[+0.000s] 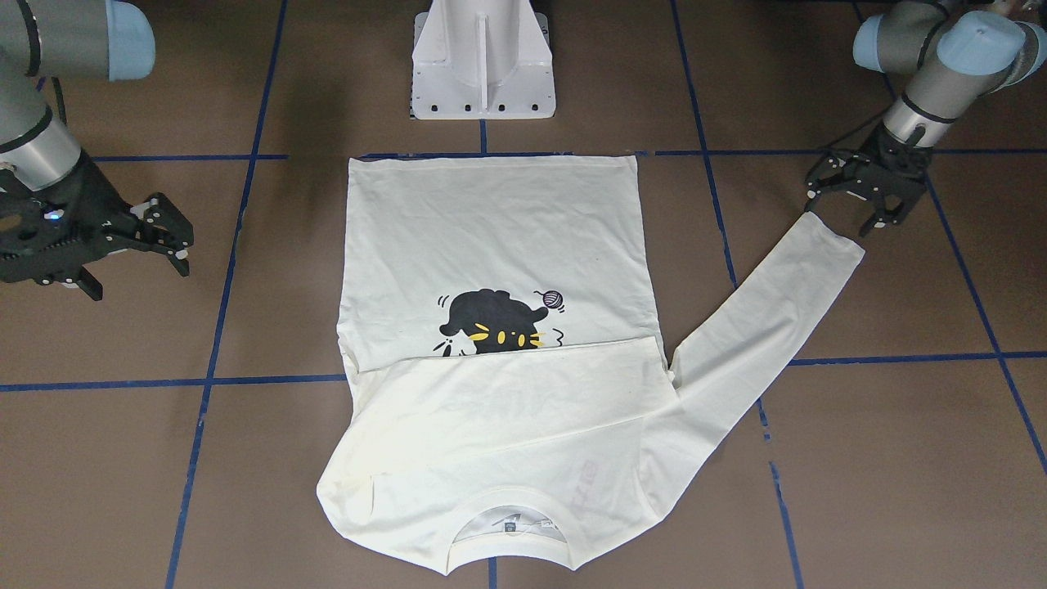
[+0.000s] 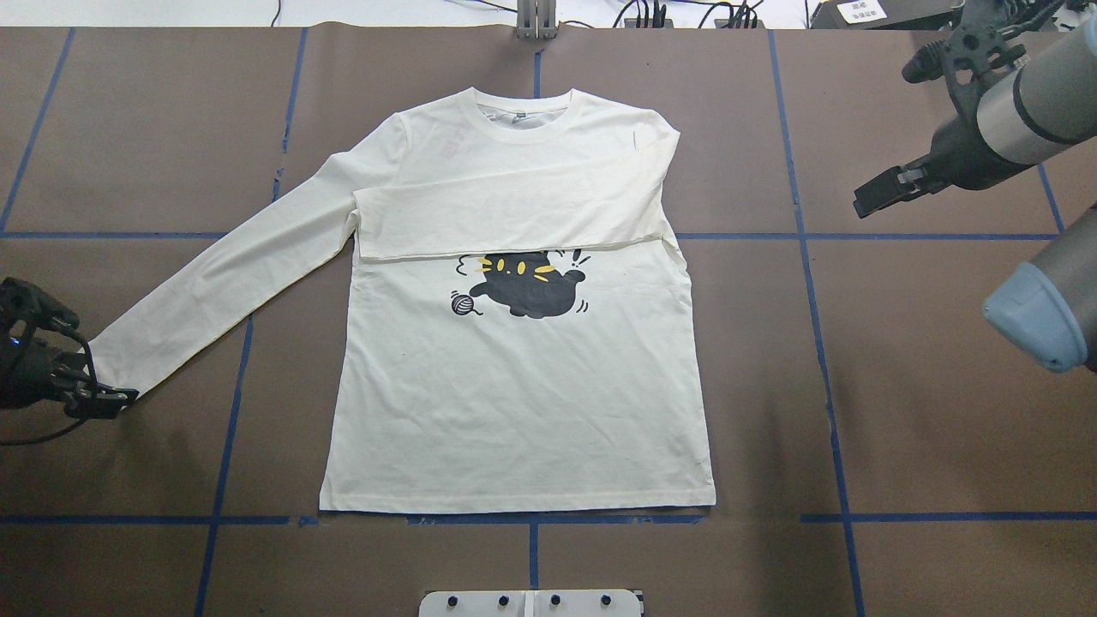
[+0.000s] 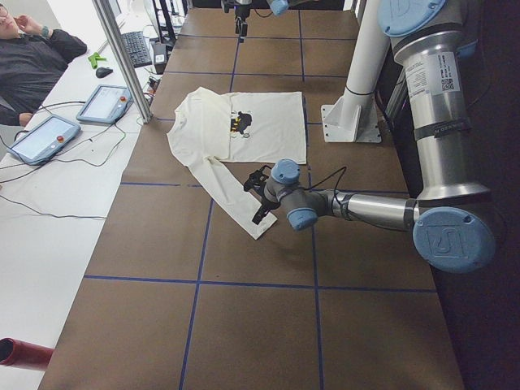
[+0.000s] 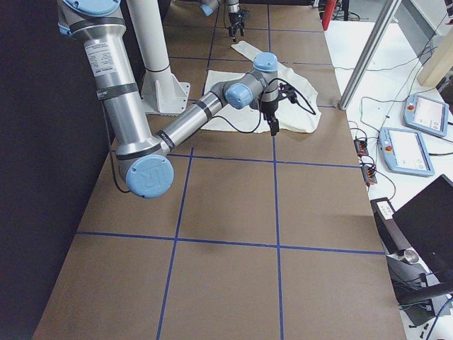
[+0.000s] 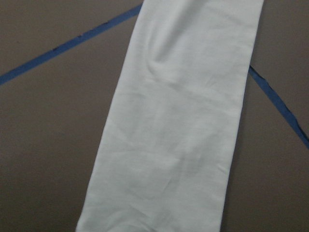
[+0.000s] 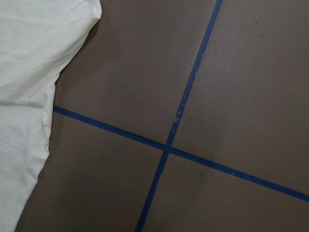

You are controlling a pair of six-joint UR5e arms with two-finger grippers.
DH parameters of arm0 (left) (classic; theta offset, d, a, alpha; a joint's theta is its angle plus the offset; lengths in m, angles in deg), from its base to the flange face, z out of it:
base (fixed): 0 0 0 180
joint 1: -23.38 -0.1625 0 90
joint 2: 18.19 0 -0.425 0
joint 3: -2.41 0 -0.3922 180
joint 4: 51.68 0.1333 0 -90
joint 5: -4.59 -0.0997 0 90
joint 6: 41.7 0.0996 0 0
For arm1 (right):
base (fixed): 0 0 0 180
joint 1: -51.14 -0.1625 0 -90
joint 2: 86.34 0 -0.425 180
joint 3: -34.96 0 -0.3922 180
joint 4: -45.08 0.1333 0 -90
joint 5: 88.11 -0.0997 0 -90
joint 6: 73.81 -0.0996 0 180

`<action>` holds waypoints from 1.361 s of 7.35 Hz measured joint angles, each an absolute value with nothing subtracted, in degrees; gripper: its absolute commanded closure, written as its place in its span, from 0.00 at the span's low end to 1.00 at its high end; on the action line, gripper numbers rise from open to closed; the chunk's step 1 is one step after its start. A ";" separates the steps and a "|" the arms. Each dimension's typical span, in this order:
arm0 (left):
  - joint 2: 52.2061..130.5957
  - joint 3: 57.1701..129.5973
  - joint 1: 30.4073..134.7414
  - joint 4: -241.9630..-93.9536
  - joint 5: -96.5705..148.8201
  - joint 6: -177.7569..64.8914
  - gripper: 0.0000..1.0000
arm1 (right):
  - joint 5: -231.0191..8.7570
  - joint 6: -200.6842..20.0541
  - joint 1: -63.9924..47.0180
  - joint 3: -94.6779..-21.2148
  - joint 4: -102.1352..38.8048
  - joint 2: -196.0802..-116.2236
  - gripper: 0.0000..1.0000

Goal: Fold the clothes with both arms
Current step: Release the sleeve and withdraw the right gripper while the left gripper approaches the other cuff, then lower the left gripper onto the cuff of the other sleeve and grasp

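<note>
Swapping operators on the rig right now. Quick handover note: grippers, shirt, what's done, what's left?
Left gripper: jaws open at the cuff of the spread-out sleeve, not closed on it.
Right gripper: jaws open, empty, off to the side of the T-shirt.
T-shirt: flat on the table, print up, collar away from the robot.
Done: the other sleeve is folded across the chest, covering the top of the cat print.
Left: fold in the spread-out sleeve, then likely the body.
</note>
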State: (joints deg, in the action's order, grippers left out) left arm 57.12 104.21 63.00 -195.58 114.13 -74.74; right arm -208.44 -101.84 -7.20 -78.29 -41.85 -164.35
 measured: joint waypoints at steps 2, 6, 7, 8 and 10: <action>56.92 104.02 61.10 -195.51 112.81 -75.89 0.35 | -208.60 -101.77 -7.44 -79.23 -40.84 -165.61 0.00; 56.87 103.54 60.82 -195.39 112.55 -76.06 0.72 | -208.87 -101.85 -7.54 -79.47 -40.68 -165.71 0.00; 56.70 103.49 60.82 -195.38 112.53 -76.07 0.78 | -208.87 -101.85 -7.51 -79.47 -40.66 -165.70 0.00; 56.46 103.44 60.82 -195.38 112.53 -76.07 0.84 | -208.87 -101.85 -7.49 -79.47 -40.68 -165.66 0.00; 56.29 103.42 60.82 -195.38 112.52 -76.07 1.00 | -208.89 -101.85 -7.48 -79.47 -40.64 -165.63 0.00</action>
